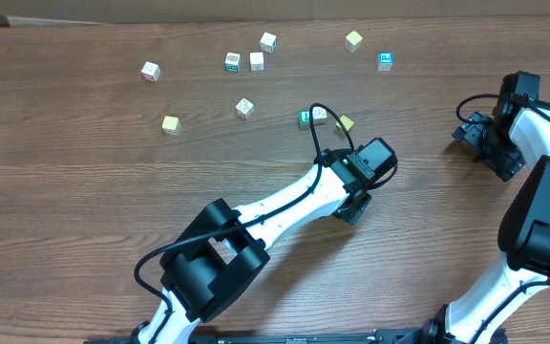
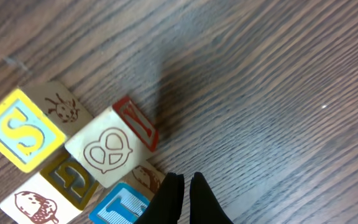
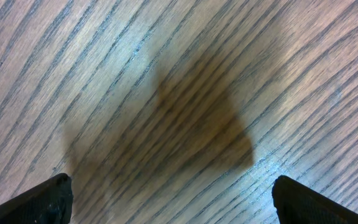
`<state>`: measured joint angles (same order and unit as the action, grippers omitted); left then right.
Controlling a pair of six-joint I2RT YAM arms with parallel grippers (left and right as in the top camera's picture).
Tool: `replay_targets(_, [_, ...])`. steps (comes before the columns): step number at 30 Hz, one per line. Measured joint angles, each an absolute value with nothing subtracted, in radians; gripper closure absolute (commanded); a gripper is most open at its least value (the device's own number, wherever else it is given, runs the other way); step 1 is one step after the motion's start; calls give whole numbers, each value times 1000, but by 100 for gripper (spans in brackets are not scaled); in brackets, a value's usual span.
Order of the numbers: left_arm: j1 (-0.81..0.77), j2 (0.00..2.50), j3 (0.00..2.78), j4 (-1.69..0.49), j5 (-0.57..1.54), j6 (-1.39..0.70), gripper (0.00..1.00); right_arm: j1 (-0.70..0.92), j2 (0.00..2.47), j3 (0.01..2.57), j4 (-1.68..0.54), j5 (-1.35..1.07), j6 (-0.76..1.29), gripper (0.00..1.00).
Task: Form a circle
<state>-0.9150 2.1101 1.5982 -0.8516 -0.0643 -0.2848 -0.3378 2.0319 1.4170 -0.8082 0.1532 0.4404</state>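
In the left wrist view the circle [image 2: 104,152] is four toy cubes packed together and touching: a yellow S cube [image 2: 22,132], a white pretzel cube [image 2: 107,149], a white acorn cube [image 2: 33,205] and a cyan-blue T cube [image 2: 120,208]. My left gripper [image 2: 186,182] is shut and empty, with its fingertips right beside the T cube. Overhead, a green-faced cube [image 1: 306,117], a white cube [image 1: 320,114] and a yellow cube [image 1: 345,122] lie just beyond the left wrist [image 1: 369,164], which hides the fingers. My right gripper [image 3: 179,202] [image 1: 480,139] hangs open over bare wood at the right.
Loose cubes are scattered across the far half of the table: white ones [image 1: 150,71] [image 1: 244,108] [image 1: 257,61] [image 1: 268,41], a green-marked one [image 1: 232,62], yellow ones [image 1: 170,124] [image 1: 353,39] and a blue one [image 1: 385,61].
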Motion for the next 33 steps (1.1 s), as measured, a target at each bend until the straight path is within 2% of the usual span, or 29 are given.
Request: replay_targets(33, [-896, 2112, 1603, -892, -64, -285, 96, -338, 2032, 1417, -808, 154, 441, 0])
